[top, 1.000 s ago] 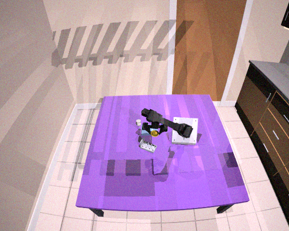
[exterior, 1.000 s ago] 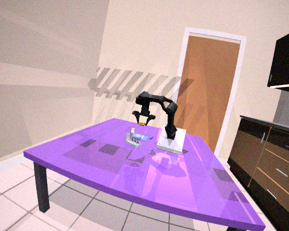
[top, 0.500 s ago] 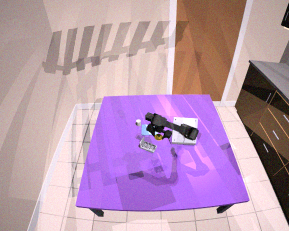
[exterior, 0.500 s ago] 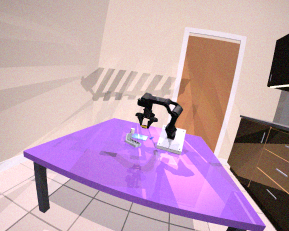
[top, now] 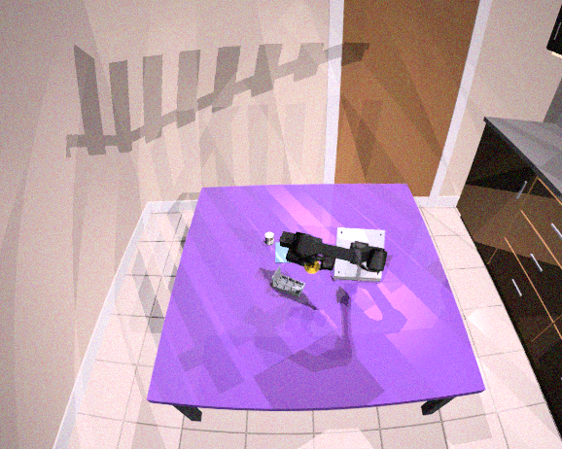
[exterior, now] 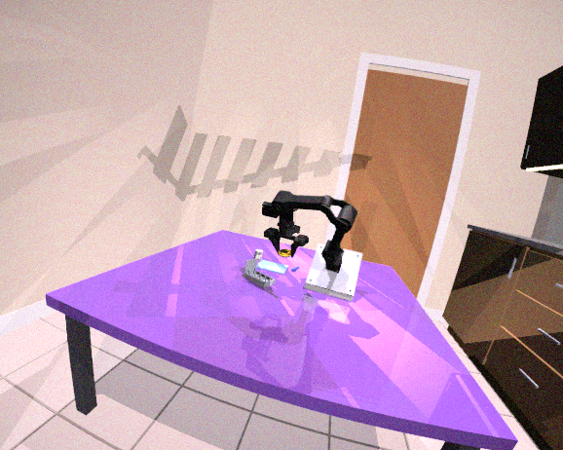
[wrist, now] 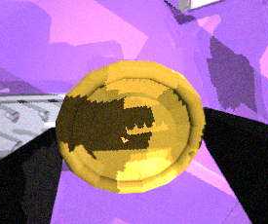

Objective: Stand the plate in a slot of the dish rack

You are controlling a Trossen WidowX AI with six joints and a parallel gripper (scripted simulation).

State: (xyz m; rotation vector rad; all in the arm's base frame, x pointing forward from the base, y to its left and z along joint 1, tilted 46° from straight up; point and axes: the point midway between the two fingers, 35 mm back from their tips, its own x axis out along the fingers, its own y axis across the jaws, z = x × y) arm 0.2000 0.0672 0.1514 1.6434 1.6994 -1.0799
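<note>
One yellow plate (wrist: 131,128) clamped in hand (exterior: 286,243), above purple table (exterior: 215,312)

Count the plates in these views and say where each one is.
1. The yellow plate is clamped in the gripper, lifted off the purple table, near the grey dish rack. No other plate shows, though the arm covers part of the table.

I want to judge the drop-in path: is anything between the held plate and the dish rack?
Nothing visible blocks it. The gripper holds the yellow plate in the air; the dish rack lies just ahead on the table, with only bare purple tabletop between them.
</note>
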